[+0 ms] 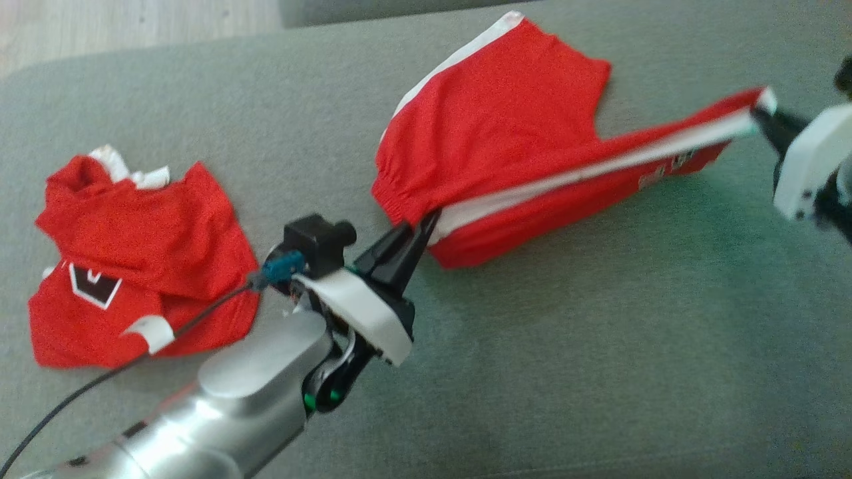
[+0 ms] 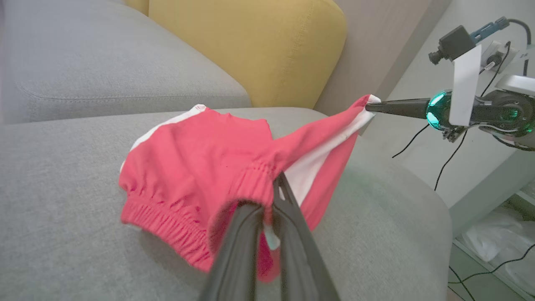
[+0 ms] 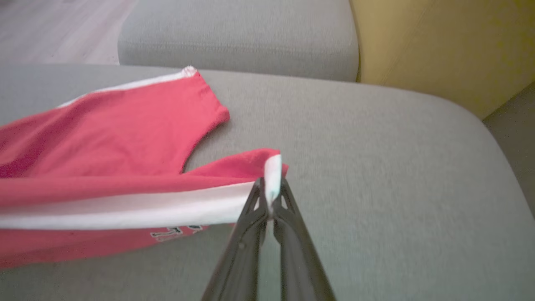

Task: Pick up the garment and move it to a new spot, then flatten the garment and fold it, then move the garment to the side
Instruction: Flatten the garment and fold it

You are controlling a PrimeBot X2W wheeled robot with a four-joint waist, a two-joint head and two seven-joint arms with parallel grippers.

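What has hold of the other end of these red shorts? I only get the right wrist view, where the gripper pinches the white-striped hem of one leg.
Observer: The left gripper is shut on the red shorts at the elastic waistband, right where the white side stripe begins.
Operator: Is anything else lying on the sofa near it?
Observer: Yes. A second red garment with a black-and-white emblem lies crumpled on the grey cushion, on the robot's left and apart from the shorts.
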